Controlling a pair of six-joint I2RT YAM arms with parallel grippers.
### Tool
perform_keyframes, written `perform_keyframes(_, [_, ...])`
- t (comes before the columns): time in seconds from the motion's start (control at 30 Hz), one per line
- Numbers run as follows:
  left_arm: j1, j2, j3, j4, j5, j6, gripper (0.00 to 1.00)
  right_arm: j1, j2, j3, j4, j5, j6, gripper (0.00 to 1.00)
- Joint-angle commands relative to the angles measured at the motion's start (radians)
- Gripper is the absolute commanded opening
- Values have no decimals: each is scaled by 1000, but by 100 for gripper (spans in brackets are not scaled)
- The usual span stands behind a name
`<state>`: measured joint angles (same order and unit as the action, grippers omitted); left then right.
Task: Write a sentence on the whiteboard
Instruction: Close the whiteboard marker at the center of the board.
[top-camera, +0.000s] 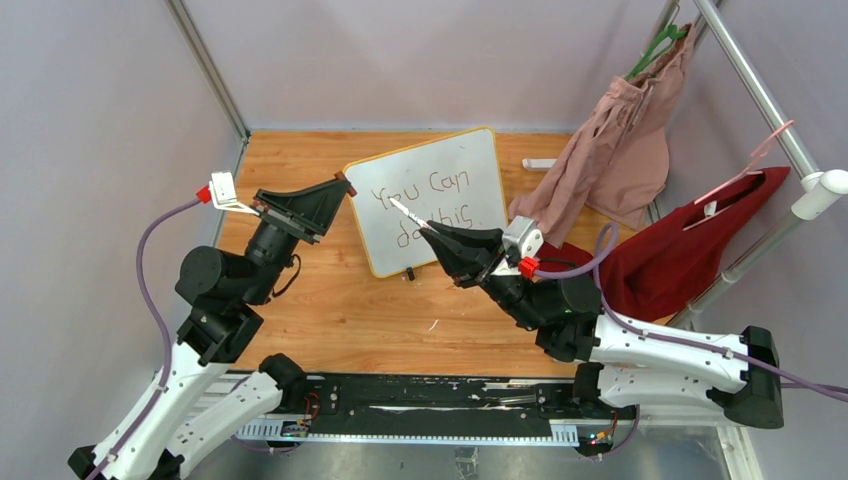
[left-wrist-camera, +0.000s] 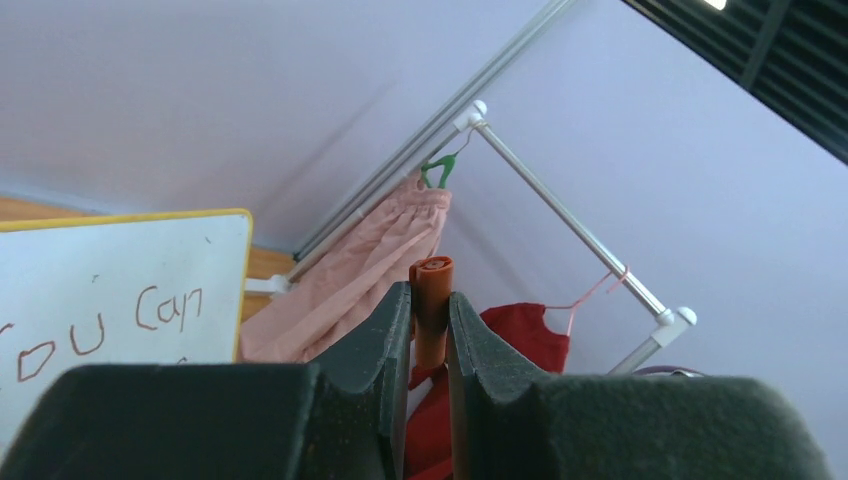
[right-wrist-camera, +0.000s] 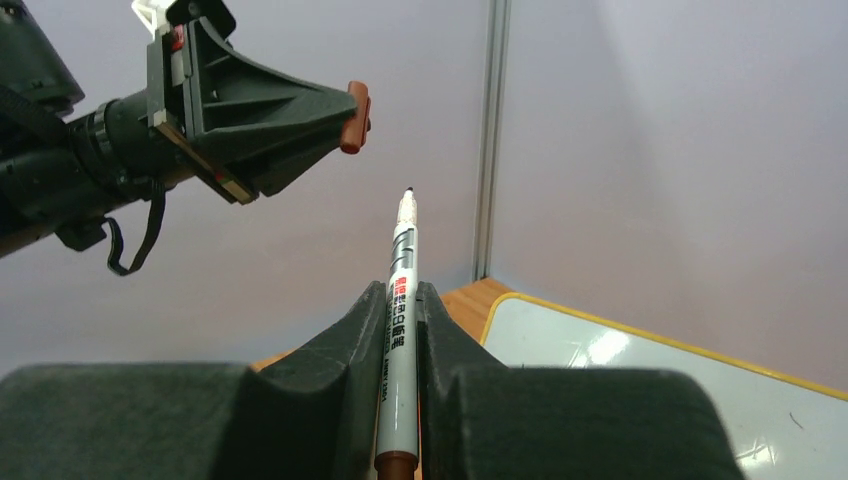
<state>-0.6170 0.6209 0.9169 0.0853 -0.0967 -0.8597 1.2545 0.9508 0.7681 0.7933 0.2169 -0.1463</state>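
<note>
Right gripper (top-camera: 428, 232), clamped on the marker (right-wrist-camera: 403, 262), partly covers the sentence (top-camera: 432, 186) on the whiteboard (top-camera: 462, 155); left gripper (left-wrist-camera: 430, 302) clamps the cap (left-wrist-camera: 432, 282).

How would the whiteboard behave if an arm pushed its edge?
The whiteboard looks thin and rigid, so it would probably slide as one piece on the smooth wooden table. Its small black foot may catch or let it pivot.

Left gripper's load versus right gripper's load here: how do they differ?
The left gripper holds a short orange-brown cap; the right gripper holds a long white marker with printed text. The cap barely pokes past its gripper; the marker sticks out well beyond its own, with its tip bare. Shared: each is pinched between shut fingers, and the two are apart.
</note>
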Motion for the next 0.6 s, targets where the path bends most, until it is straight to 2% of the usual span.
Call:
perform_keyframes(0.0, [-4,-28,-41,121,-21,-67,0,35,21,11,147,9,-44,0])
perform_keyframes(0.57, [-5,-82,-107,208,-75,-245,0,136,145,75,313,29,-132,0])
